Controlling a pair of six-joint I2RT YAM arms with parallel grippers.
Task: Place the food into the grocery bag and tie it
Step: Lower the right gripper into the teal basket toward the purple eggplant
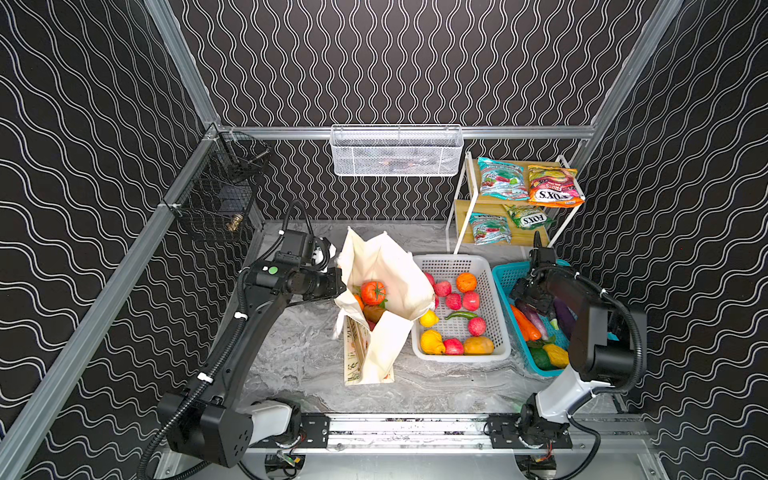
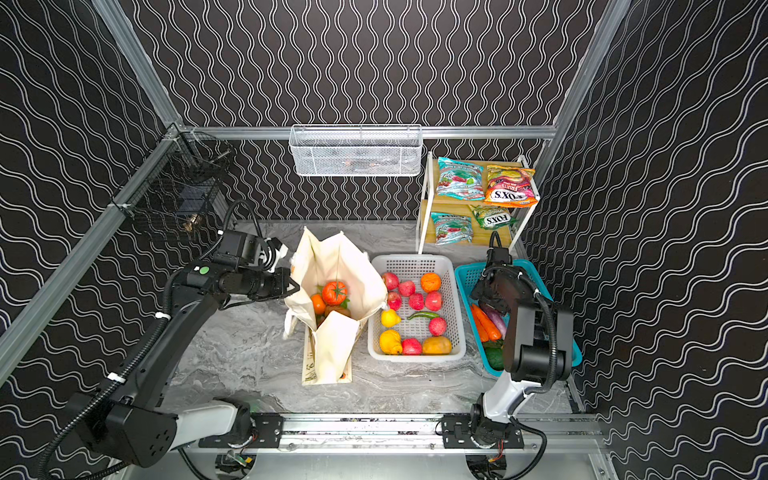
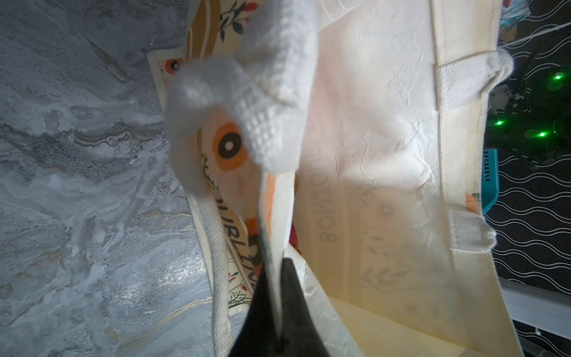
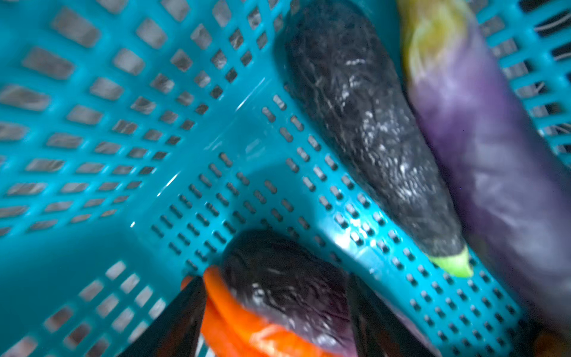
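Clamping a fold of cloth at the left rim of the grocery bag (image 1: 390, 266) in the left gripper (image 1: 338, 287), jaws fully closed on it, and so propping the mouth open. Judging the canvas soft and floppy, sagging wherever unsupported, the near wall folding inward, so needing that pinch during loading. Judging the thick white strap handles (image 3: 262, 108) the right hold for tying, being woven, grippy and limp enough to knot.

Showing inside the bag: a red tomato (image 1: 372, 292) lying on other produce.

Noting the white basket (image 1: 461, 358) just beside the bag's right wall, seemingly touching it, carrying more round toy fruit.

Reaching into the teal basket (image 1: 505, 274), beyond the white one on the bag's right, with the right gripper (image 4: 275, 281). Standing its jaws wide on either side of a dark eggplant (image 4: 293, 262) and an orange carrot (image 4: 222, 309) lying against it. Failing to tell through the blur whether pressing on either yet.

Judging the eggplant light, smooth and tapering, so probably slipping if taken near the tip. Favouring a hold across the thick middle, clear of the carrot.

Noting glossy candy packets (image 1: 552, 187) on a shelf (image 1: 467, 210) behind the bag to its right, probably slick and crinkly, best pinched at an edge seam.
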